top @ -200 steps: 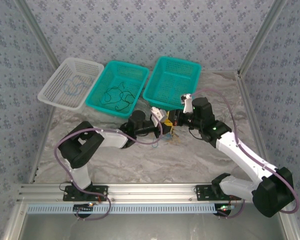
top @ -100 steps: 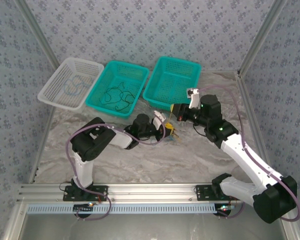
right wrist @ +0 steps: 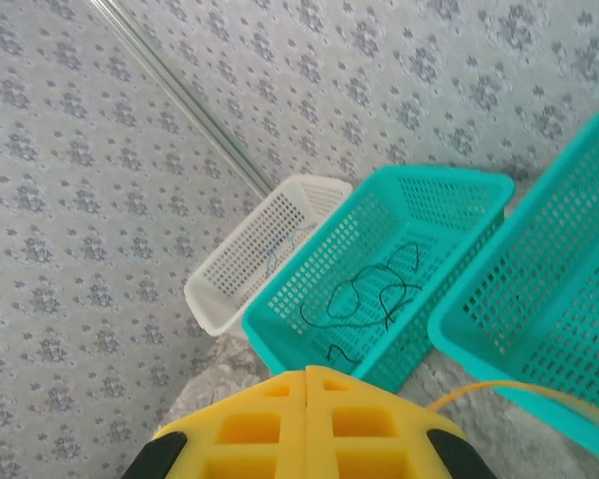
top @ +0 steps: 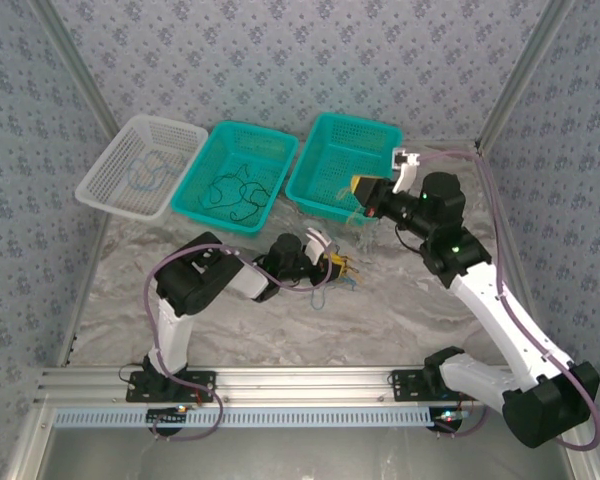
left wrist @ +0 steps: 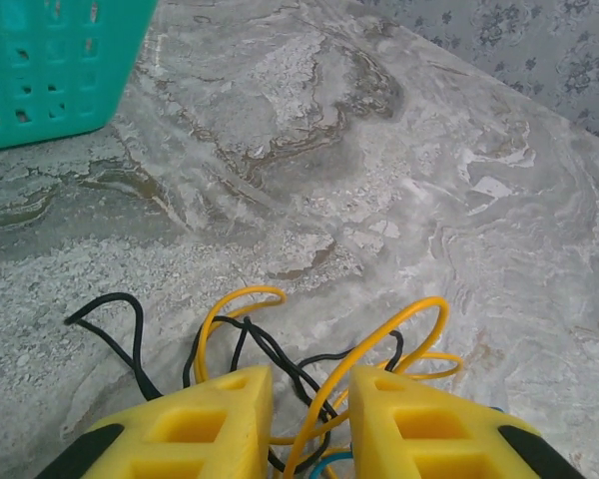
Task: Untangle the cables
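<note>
- Our left arm folds low over the table's middle, and its gripper (top: 338,266) points right, jaws narrowly parted.
- Our right arm rises from the near right corner and reaches up toward the far edge, its gripper (top: 360,186) raised with the yellow pads (right wrist: 280,424) pressed together.

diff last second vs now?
The right gripper, shut on a yellow cable, pulled away from the left gripper toward the right teal basket. The left gripper moved down toward the table with the tangle between its fingers. The three baskets and the black cables and blue cable in them stayed put.
</note>
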Tool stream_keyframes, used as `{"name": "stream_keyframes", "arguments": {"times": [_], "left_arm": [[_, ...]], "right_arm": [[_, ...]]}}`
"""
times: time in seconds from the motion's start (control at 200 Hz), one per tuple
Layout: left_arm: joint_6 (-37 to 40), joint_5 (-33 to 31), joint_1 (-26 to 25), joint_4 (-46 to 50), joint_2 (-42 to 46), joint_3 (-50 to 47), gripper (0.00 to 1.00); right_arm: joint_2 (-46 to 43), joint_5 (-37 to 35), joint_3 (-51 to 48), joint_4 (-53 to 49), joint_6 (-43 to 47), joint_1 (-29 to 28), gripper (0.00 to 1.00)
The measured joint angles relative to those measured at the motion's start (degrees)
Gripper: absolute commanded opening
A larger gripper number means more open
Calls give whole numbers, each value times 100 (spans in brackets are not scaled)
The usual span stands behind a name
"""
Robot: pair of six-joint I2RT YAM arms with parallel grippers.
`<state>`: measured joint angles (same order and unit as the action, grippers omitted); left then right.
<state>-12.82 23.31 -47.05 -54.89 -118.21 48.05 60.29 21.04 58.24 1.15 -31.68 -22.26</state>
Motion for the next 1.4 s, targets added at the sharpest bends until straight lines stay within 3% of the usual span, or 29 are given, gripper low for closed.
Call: {"name": "stream_keyframes", "arguments": {"times": [0.42,0.73,1.094,1.399], "left_arm": [[-219,-66,0,-197,-35,-144,37],[-396,-494,0,-192,881,-680,73],[-435,-782,26,-155,1637,-1252,99],[-487,-1062,199,-52,2065,-1486,99]], "right_arm": [[-328,-389,380,-83,278,66,0],[-61,-623,389,-317,232,146,0],[1134,-444,1215,-463,46,614,0],[2846,-214,2706,-706,363,955,0]]}}
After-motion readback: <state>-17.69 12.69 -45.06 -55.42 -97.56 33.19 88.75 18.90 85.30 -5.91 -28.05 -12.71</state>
